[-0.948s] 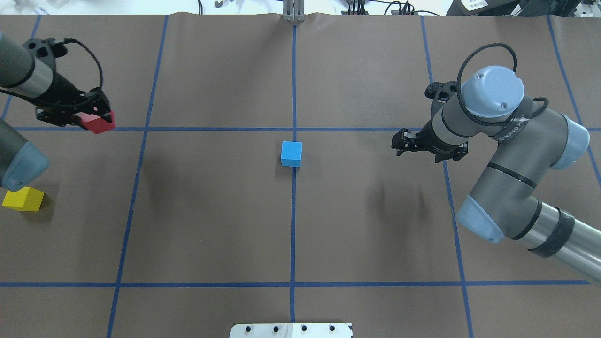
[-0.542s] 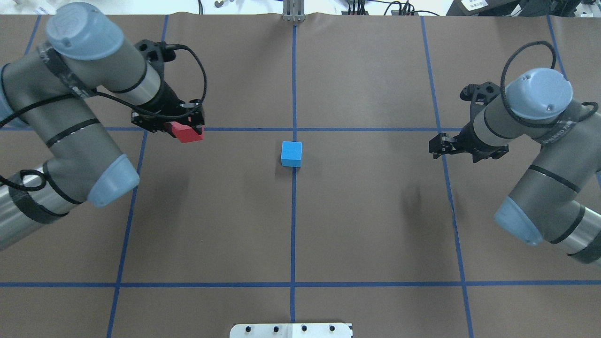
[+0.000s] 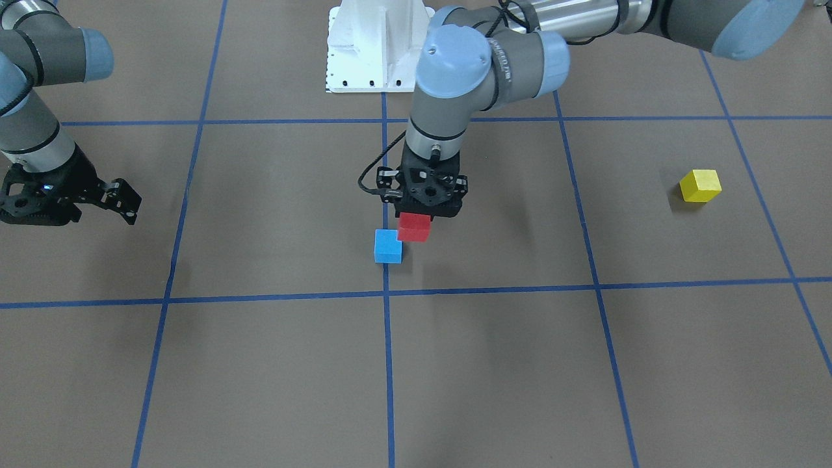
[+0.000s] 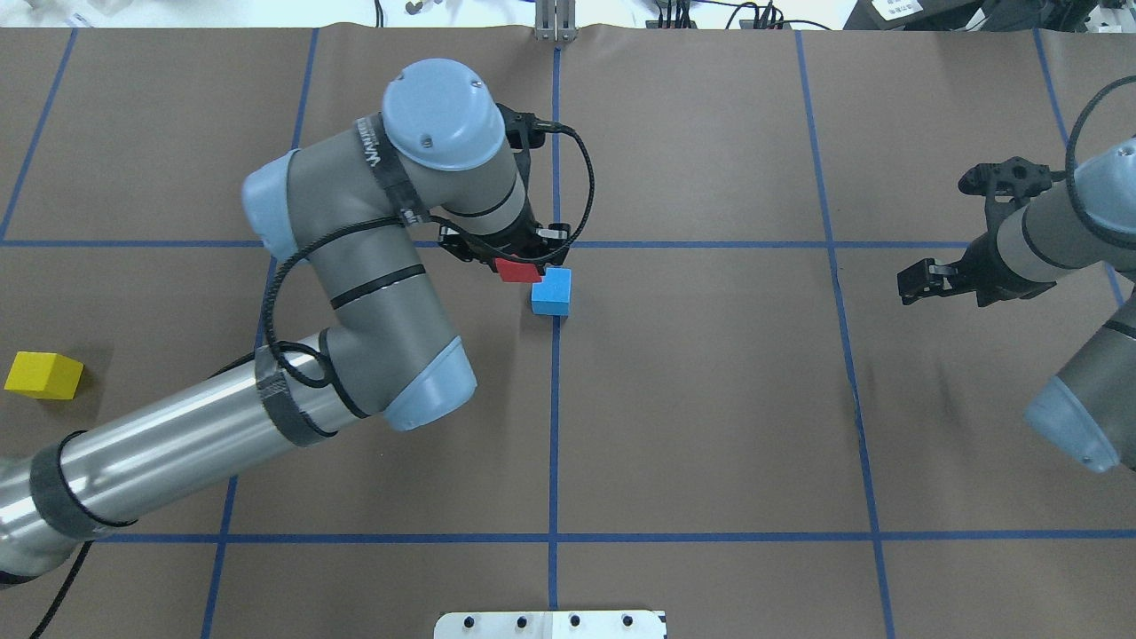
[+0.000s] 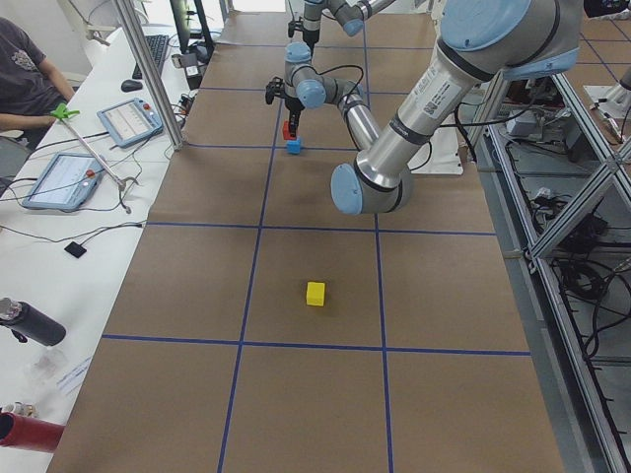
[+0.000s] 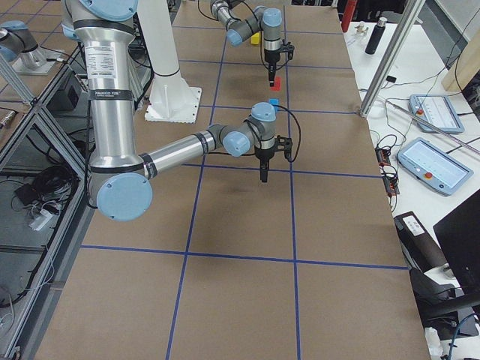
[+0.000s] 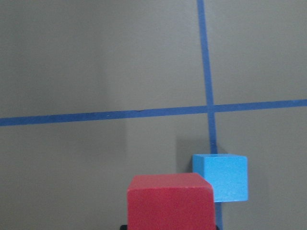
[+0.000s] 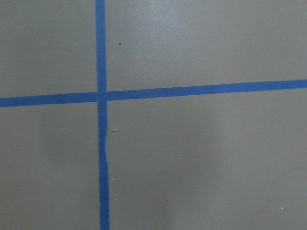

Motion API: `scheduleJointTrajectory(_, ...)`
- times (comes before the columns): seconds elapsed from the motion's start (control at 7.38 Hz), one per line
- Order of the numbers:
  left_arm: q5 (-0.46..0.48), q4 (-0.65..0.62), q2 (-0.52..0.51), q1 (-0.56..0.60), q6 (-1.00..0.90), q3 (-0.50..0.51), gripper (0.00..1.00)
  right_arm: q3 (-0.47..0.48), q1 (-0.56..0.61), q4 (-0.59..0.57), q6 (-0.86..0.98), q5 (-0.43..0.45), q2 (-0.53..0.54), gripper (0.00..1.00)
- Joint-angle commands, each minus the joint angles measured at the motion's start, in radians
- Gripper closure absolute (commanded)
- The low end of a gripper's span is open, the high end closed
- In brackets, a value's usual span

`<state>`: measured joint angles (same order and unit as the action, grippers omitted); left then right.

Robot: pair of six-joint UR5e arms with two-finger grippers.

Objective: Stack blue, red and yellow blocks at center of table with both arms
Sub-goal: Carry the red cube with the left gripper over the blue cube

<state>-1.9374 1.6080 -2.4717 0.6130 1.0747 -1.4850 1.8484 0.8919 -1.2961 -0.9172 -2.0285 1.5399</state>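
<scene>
Clearly, the left hand [image 4: 518, 264] is clamped on the small red cube-shaped block [image 3: 414, 228], which hangs over the brown paper-covered table [image 3: 260, 364] just beside the light blue cube-shaped block [image 3: 388, 246] at the centre, not yet above it. The blue block lies toward the robot's right of the held one, so I judge the coming move must shift that way before lowering. The right hand [image 3: 127, 203], its fingers apart and empty, is well apart from both.

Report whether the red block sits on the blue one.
Not yet: jaws of the left gripper hold the red block raised beside the blue block.
</scene>
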Motion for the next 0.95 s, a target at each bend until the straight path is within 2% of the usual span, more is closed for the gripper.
scheduleJointTrajectory(0.0,0.003,0.004,-0.093,-0.015,-0.027,0.127,1.00,-0.006,0.005,0.038,0.004,-0.007,0.026,0.00)
scheduleJointTrajectory(0.27,0.000,-0.011,-0.093,-0.015,-0.116,0.153,1.00,0.000,0.016,0.041,0.006,-0.009,0.043,0.00)
scheduleJointTrajectory(0.81,-0.021,-0.017,-0.089,-0.016,-0.105,0.153,1.00,0.000,0.015,0.041,0.004,-0.009,0.046,0.00)
